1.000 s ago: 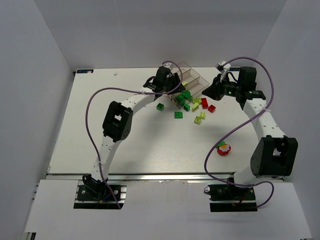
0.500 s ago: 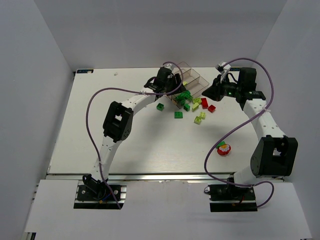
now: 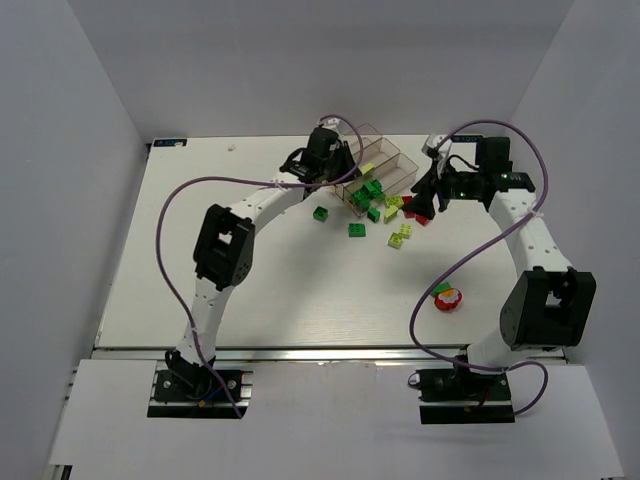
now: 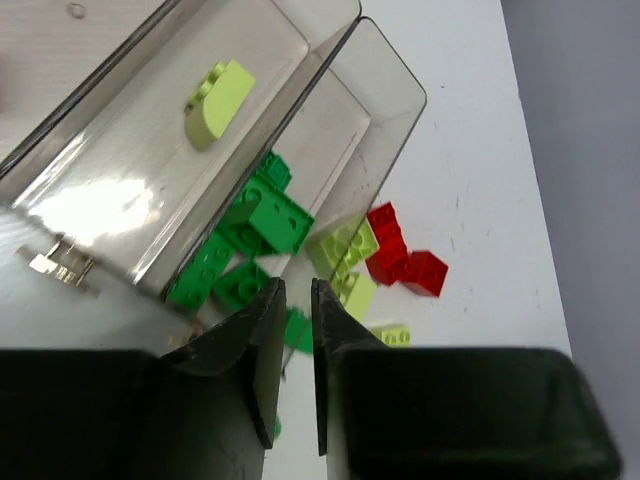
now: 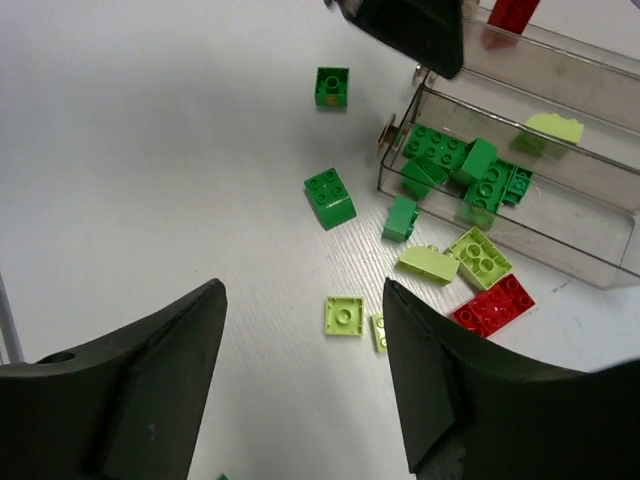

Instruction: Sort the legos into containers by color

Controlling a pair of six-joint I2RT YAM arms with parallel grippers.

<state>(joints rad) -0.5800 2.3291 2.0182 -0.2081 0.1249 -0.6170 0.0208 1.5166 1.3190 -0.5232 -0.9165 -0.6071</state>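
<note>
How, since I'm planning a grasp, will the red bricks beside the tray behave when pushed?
The red bricks look like hard plastic: probably stiff and light. Lying flat on the table, they should slide, not roll. They seem two pieces touching, so a push may separate them.

Top view: the left tool (image 3: 340,172) sits over the near end of the tray (image 3: 392,158), so that corner is out of sight. The right tool (image 3: 422,198) covers part of the red bricks (image 3: 423,218). A small red and yellow thing (image 3: 447,298) is too tiny to name. Left wrist now: the tray runs off the top and left edges. A green brick (image 4: 297,330) peeks through the slit between the fingers (image 4: 262,340), and a lime brick (image 4: 390,335) is half sunk behind the tool's body. Right wrist: a red brick (image 5: 512,14) is clipped by the top edge, the tray by the right.
</note>
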